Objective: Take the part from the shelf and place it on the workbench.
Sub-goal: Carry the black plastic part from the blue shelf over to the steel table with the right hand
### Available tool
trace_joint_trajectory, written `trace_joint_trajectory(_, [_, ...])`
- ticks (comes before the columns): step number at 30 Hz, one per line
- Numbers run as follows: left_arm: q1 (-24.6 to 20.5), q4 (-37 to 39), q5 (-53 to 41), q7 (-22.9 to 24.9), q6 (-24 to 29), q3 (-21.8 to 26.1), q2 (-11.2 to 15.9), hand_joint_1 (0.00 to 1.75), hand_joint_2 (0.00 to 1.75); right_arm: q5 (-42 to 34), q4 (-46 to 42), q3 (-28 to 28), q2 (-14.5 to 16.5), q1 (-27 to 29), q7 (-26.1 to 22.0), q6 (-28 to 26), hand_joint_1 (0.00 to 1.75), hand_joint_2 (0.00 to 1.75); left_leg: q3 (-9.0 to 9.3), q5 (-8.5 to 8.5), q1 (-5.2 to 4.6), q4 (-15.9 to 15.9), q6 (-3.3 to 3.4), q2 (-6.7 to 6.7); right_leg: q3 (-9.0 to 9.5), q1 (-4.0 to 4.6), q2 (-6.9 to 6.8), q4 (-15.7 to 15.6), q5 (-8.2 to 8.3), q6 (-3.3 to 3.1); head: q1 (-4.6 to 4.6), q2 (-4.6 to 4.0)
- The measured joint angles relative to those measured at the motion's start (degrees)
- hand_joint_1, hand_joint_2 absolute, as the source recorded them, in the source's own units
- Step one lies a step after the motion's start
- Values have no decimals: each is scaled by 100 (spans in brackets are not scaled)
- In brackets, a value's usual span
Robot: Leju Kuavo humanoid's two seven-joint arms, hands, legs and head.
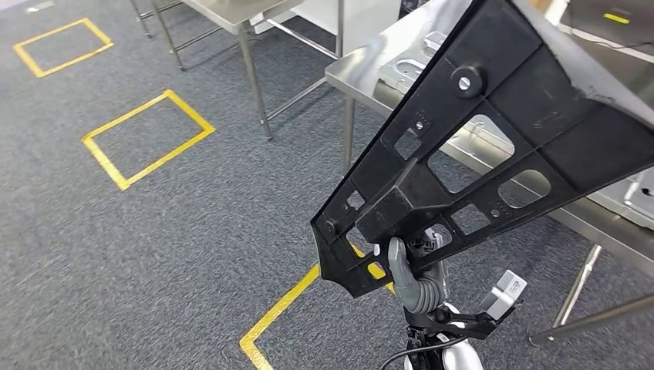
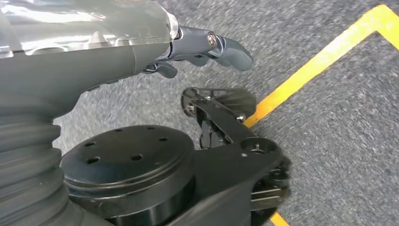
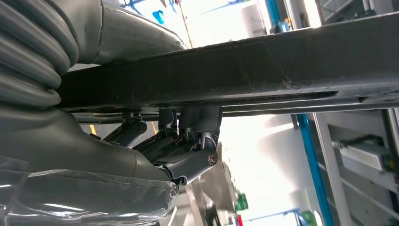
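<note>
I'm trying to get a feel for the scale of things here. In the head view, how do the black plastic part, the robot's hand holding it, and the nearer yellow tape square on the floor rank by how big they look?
1. Black ribbed plastic part, though nearness to the camera inflates it.
2. Yellow tape square on the grey carpet.
3. Grey right hand gripping the part's lower edge.

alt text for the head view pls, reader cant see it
The robot's right hand grips the narrow end of a large black triangular part with cut-out openings, holding it up over grey carpet marked with yellow tape. Behind the part stands a steel workbench.
</note>
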Motion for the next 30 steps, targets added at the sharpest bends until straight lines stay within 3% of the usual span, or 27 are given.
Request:
trace_joint_trajectory(2, [-5,0,-8,-9,0,0,8,0,175,6,-2,-2,1,-4,1,3,175,175,330,330,14,-772,49,-268,-15,-3,134,20,-1,27,3,0])
trace_joint_trajectory(4, [-6,0,-30,-15,-1,0,14,0,175,20,-3,-3,7,-6,2,5,175,175,463,394,8,-1095,93,-445,-61,-21,253,24,22,94,4,1])
trace_joint_trajectory(6, [-13,0,-54,-16,-5,0,13,0,175,32,-6,-3,11,3,3,7,175,175,471,420,9,-1132,147,-344,-94,-34,350,10,53,179,4,1])
trace_joint_trajectory(8, [-20,-1,-62,-17,-15,0,14,0,175,41,-13,-4,11,9,2,10,175,175,487,466,33,-1194,229,-209,-165,-11,156,142,-46,236,20,1])
trace_joint_trajectory(10, [-16,-2,-62,-18,-24,1,20,0,175,45,-16,-5,11,4,2,12,175,175,487,488,28,-1228,286,-62,-421,-1,-185,686,-376,262,45,0])
trace_joint_trajectory(12, [-1,-2,-61,-4,-26,2,27,0,175,45,-13,-6,11,9,3,13,175,175,475,482,8,-1224,304,98,-745,-19,-311,1381,-678,283,56,0])
trace_joint_trajectory(13, [2,-2,-62,7,-23,2,28,0,175,44,-10,-7,11,17,3,13,175,175,473,477,3,-1220,303,178,-806,-24,-331,1529,-692,289,57,1])
trace_joint_trajectory(14, [1,-2,-62,20,-20,2,27,0,175,44,-7,-7,11,24,3,14,175,175,474,471,1,-1216,297,250,-750,-24,-352,1450,-595,290,57,1])
trace_joint_trajectory(15, [-2,-2,-63,30,-15,2,23,0,175,43,-5,-7,11,27,3,15,175,175,480,461,0,-1209,285,314,-582,-22,-392,1158,-420,283,57,0])
trace_joint_trajectory(17, [-4,-2,-63,38,-7,2,14,0,175,44,-4,-7,11,25,4,16,175,175,497,429,-18,-1186,242,419,-157,16,-599,378,-125,241,59,0])
trace_joint_trajectory(19, [-3,-2,-63,39,-1,1,9,0,175,43,-4,-8,11,22,2,17,175,175,507,402,-46,-1166,188,517,31,65,-725,-15,-47,194,54,1])
trace_joint_trajectory(21, [-11,-2,-63,40,2,2,8,0,175,42,-5,-9,11,29,0,17,175,175,521,385,-53,-1164,133,620,16,77,-626,-37,-40,152,50,0])
trace_joint_trajectory(22, [-17,-2,-63,40,2,2,8,0,175,42,-6,-10,11,33,0,16,175,175,525,352,-40,-1140,100,590,16,65,-567,-50,-28,127,52,0])
trace_joint_trajectory(24, [-22,-2,-65,43,5,2,8,0,175,47,-7,-14,16,31,-1,16,175,175,407,131,-7,-834,42,352,23,28,-472,-77,-1,68,48,0])
trace_joint_trajectory(25, [-18,-2,-66,45,8,2,8,0,175,56,-4,-15,21,30,0,13,175,175,257,-55,7,-501,21,196,23,16,-433,-80,5,47,45,0])
trace_joint_trajectory(27, [2,-2,-71,55,14,2,8,0,175,80,4,-17,28,33,4,4,175,175,-107,-371,13,259,-7,72,18,14,-353,-75,7,26,44,1])
trace_joint_trajectory(28, [12,-2,-73,58,15,2,8,0,175,90,9,-19,28,35,6,1,175,175,-218,-395,14,464,-16,63,20,15,-309,-69,6,24,44,1])
trace_joint_trajectory(29, [21,-2,-74,56,15,2,8,0,175,97,15,-20,28,38,8,-1,175,175,-227,-298,15,443,-18,62,23,15,-269,-60,3,27,44,0])
trace_joint_trajectory(30, [24,-2,-73,50,16,2,9,0,175,102,21,-20,28,38,9,-1,175,175,-128,-103,18,194,-13,60,29,12,-235,-48,-2,35,44,0])
